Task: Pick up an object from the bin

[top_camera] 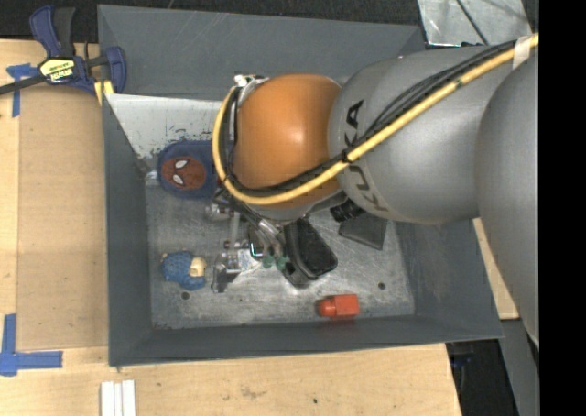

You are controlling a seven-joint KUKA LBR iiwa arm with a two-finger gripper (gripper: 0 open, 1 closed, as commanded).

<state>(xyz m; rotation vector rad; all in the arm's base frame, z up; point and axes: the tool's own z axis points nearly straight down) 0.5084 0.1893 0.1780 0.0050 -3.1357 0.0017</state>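
The tool [240, 260] is low over the floor of the bin [128, 249], left of middle, under the orange wrist cover [279, 135]. I cannot tell how far open it is, or whether it has hold of anything. A blue toy [186, 269] lies just to its left and a black oblong [309, 251] just to its right. An orange block [339, 306] lies near the front wall, with bare floor to its left. A red-faced ball [186, 172] sits at the back-left wall.

We saw a thick silver-grey arm [439, 158] of rounded links, black KUKA lettering [355, 156] on its shell, a glossy orange dome [284, 135] capping the wrist, yellow and black cables [430, 101] running along it and looping the dome, and a bare-metal gripper [240, 258] with green wiring
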